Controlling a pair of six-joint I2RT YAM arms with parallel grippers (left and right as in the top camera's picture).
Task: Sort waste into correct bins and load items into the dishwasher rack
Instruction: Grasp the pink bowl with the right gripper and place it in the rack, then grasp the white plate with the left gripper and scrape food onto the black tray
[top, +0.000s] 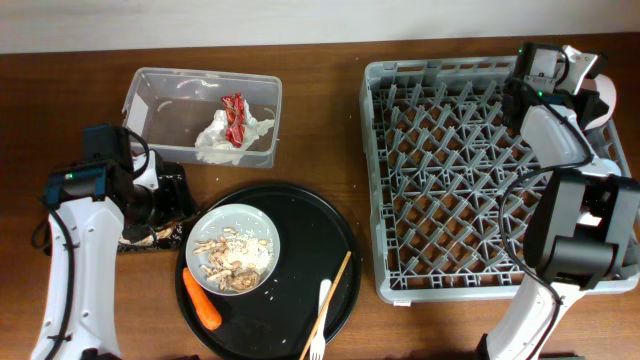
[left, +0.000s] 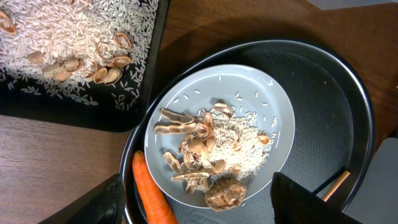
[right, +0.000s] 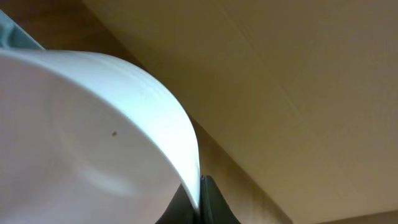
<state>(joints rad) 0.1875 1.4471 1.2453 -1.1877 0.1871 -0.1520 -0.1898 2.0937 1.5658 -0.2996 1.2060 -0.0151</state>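
A white plate sits between 7 and 8 o'clock in the overhead view, on the left part of a large round black tray. Beige food scraps, rice and peanut shells, lie heaped on the plate. An orange carrot lies on the round tray just beside the plate's lower left edge. A white fork and a wooden chopstick lie on the tray's right part, apart from the plate.

At 9 o'clock a shallow black tray holds loose rice and more peanut shells. The left gripper hovers above it with its fingers spread wide, holding nothing.

At 11 o'clock a clear plastic tub holds crumpled white napkins and a red wrapper.

The grey dishwasher rack fills 3 o'clock. At its 1 o'clock corner the right gripper is clamped on the rim of a pinkish-white bowl, held by the rack's far right edge.

Everything rests on a brown wooden table.
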